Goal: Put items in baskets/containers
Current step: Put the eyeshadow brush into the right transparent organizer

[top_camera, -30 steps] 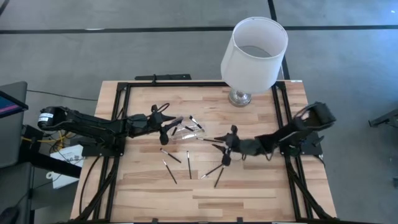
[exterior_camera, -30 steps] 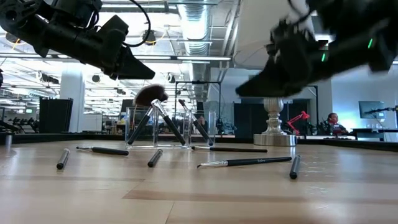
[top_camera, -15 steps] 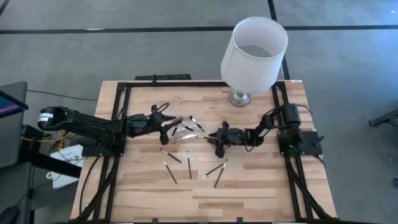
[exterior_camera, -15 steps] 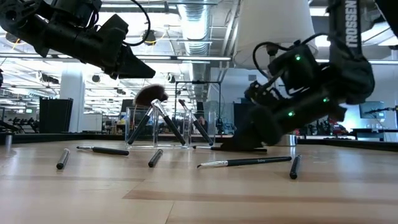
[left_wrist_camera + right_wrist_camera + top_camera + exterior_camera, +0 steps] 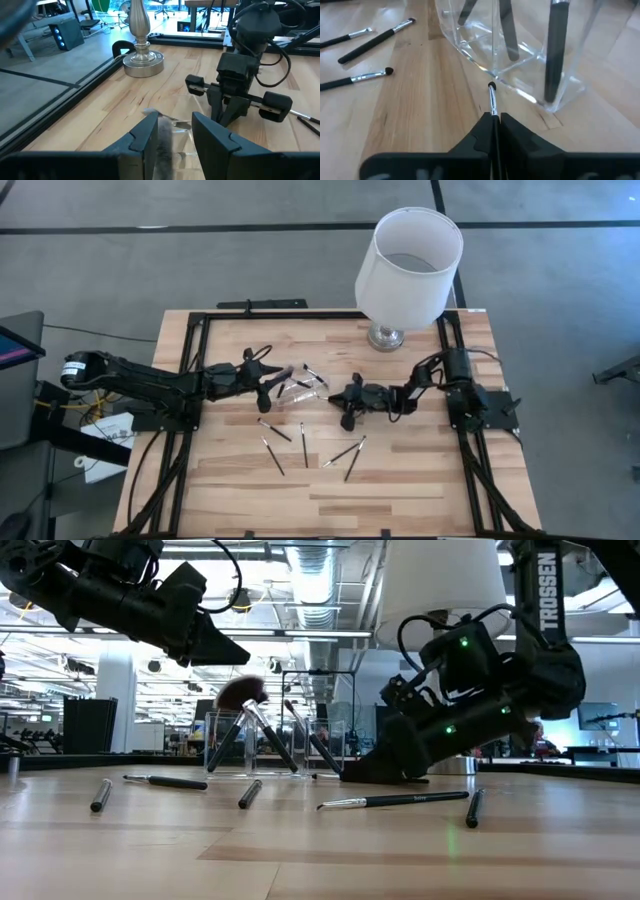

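Right now, step in hand: the right gripper (image 5: 494, 121), low on the worktop just beside the clear plastic brush holder (image 5: 520, 55), has its jaws clamped on a thin dark-handled makeup brush with a silver ferrule (image 5: 492, 100).
Brush axis: it lies along the closed jaws, its tip pointing at the holder's base, nearly flat to the light wooden worktop (image 5: 400, 480) by my reckoning.
Holder: it stands near the middle of the worktop with several brushes already leaning inside, one with a fluffy dark head (image 5: 243, 693).
Next move, as I judge it: lift the brush, tip it upright and bring it over the open top; the tip now sits against the clear wall, so it must go up first.
Loose brushes: five (image 5: 345, 451) lie scattered nearer the front edge, the same five show in the low view.
Left gripper (image 5: 172, 137): raised over the holder, jaws apart, holding nothing I can see.
Beyond: a white lampshade on a silver base (image 5: 410, 255) at the far edge.
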